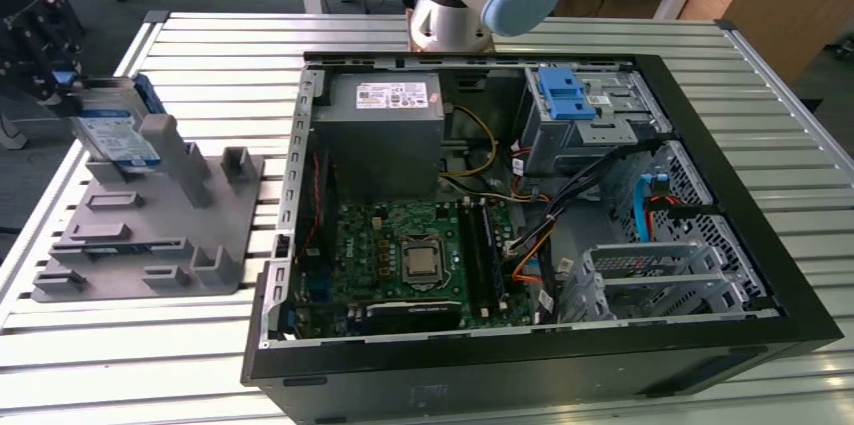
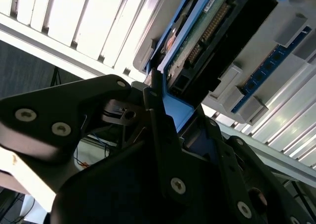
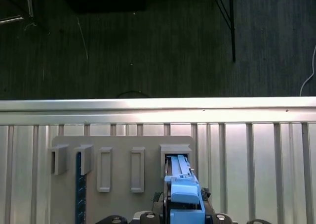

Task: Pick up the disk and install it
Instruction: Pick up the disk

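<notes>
Exterior view: disk (image 1: 118,133) stands upright in the grey holder (image 1: 134,245), at 9 o'clock from the open computer case (image 1: 737,177). In the second wrist view, gripper (image 2: 172,112) fingers (image 2: 157,116) pinch the disk's blue-framed end, and its connector side shows.

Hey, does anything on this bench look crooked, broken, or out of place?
Nothing stands out. The disk stands on edge in a slot of the grey holder, at the exterior view's left, with the pincer at it. The computer case lies open, cables loose inside, but nothing looks spilled or broken.
</notes>
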{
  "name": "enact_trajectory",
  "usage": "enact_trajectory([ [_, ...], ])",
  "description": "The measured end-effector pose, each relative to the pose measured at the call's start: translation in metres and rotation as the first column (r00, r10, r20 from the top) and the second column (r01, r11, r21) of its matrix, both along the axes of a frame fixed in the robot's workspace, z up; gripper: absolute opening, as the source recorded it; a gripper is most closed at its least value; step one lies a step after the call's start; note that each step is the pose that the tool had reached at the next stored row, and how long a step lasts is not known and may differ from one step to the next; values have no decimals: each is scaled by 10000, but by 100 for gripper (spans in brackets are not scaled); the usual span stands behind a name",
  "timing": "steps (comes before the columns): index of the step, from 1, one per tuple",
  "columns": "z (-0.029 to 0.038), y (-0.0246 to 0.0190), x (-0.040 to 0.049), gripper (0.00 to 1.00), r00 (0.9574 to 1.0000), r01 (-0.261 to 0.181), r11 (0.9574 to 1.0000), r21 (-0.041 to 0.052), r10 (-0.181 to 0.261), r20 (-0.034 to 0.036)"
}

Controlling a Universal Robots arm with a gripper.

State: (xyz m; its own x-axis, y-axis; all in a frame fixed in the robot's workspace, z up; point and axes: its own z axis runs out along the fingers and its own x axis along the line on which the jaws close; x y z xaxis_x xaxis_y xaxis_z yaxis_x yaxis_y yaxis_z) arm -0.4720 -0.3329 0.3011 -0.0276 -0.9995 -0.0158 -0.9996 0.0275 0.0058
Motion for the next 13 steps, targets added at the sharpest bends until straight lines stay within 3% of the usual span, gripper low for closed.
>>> enact_trajectory([
  [13, 276, 1, 0, 36, 10000, 0, 10000, -6, 0, -1],
])
